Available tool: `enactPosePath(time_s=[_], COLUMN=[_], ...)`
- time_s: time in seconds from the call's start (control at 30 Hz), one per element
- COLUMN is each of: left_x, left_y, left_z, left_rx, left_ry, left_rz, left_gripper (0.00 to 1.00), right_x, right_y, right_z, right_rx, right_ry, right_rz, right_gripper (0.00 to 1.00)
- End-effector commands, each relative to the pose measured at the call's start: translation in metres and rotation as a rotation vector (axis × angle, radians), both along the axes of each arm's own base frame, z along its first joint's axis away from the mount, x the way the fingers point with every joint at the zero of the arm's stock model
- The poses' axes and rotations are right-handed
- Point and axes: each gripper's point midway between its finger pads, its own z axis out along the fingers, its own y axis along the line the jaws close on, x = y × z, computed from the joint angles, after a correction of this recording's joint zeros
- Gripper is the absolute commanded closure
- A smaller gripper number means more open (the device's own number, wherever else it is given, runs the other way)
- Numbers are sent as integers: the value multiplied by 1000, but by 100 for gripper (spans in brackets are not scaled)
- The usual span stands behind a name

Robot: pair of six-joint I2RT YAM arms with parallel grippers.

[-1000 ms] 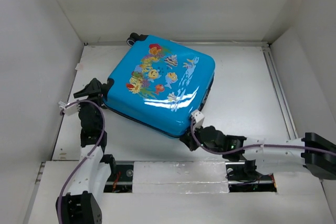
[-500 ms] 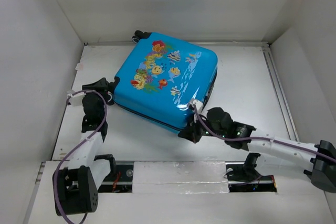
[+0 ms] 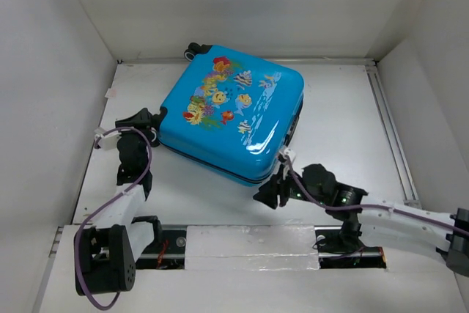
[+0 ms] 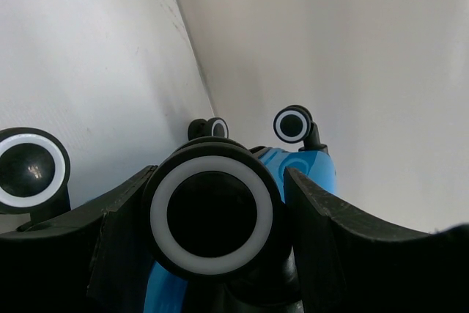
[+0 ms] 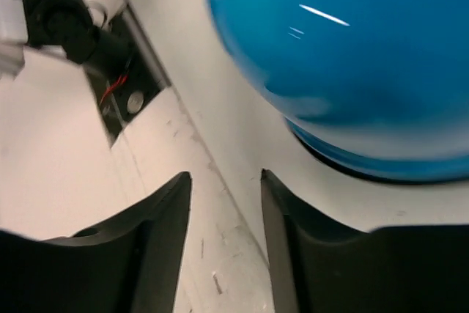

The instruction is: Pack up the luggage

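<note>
Luggage lies shut (wheel fills left wrist view).

Closed blue fish-print luggage, flat

Left arm, right arm: white casings, black joints, purple cable along each. Left claw, right claw: black.

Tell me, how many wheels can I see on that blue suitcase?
4 wheels: one in the left gripper, one at far left, two farther back. Others may be hidden.
</note>
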Motion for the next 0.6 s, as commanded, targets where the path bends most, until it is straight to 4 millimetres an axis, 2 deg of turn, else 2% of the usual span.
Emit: enactPosePath(time_s=[0.0,0.03,0.07,0.13,0.17,0.2,0.23,0.3,0.4,0.5,0.57], left_x=[4,4,7,7,8,5,4,3,3,7,14], left_y=[-37,-37,-37,-39,-39,-39,-39,-37,-37,-27,-22], left_z=[18,21,38,49,53,67,65,84,98,96,81], left_rx=[40,41,35,36,37,40,39,43,54,66,73], left_ry=[-34,-43,-82,-102,-111,-139,-127,-166,-170,-147,-101], left_rz=[-170,-170,-169,-178,-178,-177,-177,-166,-166,-116,-99], left_gripper=[100,100,100,100,100,100,100,100,100,100,100], right_x=[27,31,35,41,46,48,52,61,73,83,89], right_y=[-31,-40,-43,-50,-48,-47,-46,-41,-34,-33,-31], right_z=[-9,-7,-7,-9,2,3,5,8,15,16,14], right_rx=[17,38,57,71,102,102,104,102,124,133,130], right_ry=[-53,-76,-83,-103,-141,-160,-181,-225,-260,-278,-291], right_rz=[-237,-279,-315,-361,-370,-365,-364,-368,-355,-374,-392], right_gripper=[49,48,46,45,43,43,43,43,41,41,41])
